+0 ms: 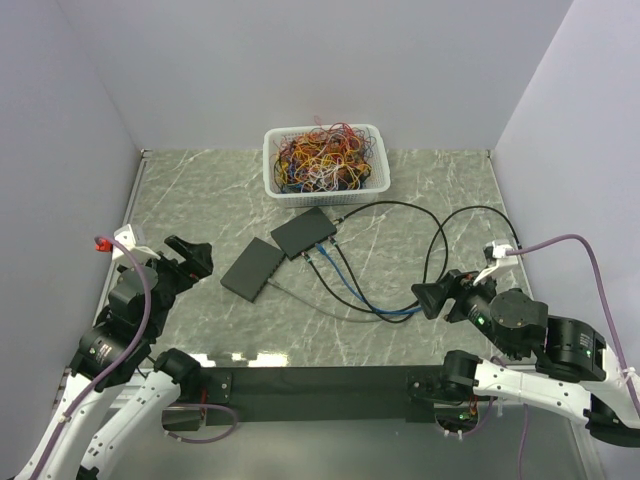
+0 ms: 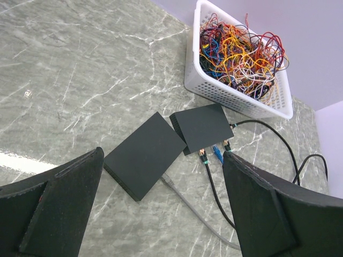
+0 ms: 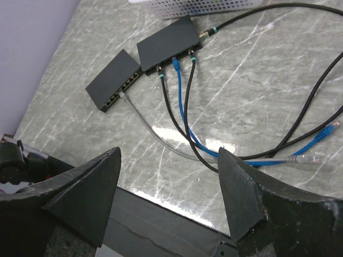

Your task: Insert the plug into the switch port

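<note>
Two black switches lie mid-table: the near one point(image 1: 252, 270) point(image 2: 144, 155) point(image 3: 115, 80) and the far one point(image 1: 305, 232) point(image 2: 203, 126) point(image 3: 169, 43). The far one has black and blue cables plugged in. A grey cable's plug point(image 2: 167, 182) point(image 3: 124, 97) lies with its tip at the near switch's port face; I cannot tell if it is seated. My left gripper point(image 1: 190, 262) point(image 2: 163, 155) is open and empty, raised left of the near switch. My right gripper point(image 1: 440, 295) point(image 3: 169, 152) is open and empty, above the cables near the front edge.
A white basket point(image 1: 325, 160) point(image 2: 241, 93) of tangled wires stands at the back. Black, blue and grey cables point(image 1: 380, 310) loop across the table's right half. Loose blue point(image 3: 328, 130) and grey point(image 3: 303, 159) plugs lie at the right. A black strip point(image 1: 320, 380) runs along the front edge.
</note>
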Available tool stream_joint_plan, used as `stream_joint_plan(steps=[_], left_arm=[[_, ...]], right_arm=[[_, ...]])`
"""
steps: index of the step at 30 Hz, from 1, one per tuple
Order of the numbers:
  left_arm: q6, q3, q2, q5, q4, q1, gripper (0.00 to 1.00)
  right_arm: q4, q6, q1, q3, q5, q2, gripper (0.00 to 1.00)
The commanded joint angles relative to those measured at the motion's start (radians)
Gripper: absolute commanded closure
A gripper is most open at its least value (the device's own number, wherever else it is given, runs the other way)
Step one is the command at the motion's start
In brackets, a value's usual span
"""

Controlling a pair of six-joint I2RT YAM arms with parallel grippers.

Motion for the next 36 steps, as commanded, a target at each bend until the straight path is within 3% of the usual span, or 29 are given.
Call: stream_joint_plan(steps=[1, 36], left_arm=[[0.004, -0.002, -0.001, -0.004, 0.005, -0.002, 0.01], [-0.004, -0.002, -0.009, -0.009, -0.001, -0.002, 0.01]], right_arm=[[0.015, 0.009, 0.006, -0.005, 0.028, 0.003, 0.21], [0.032, 0.003, 0.003, -0.023, 0.015, -0.007, 0.21]])
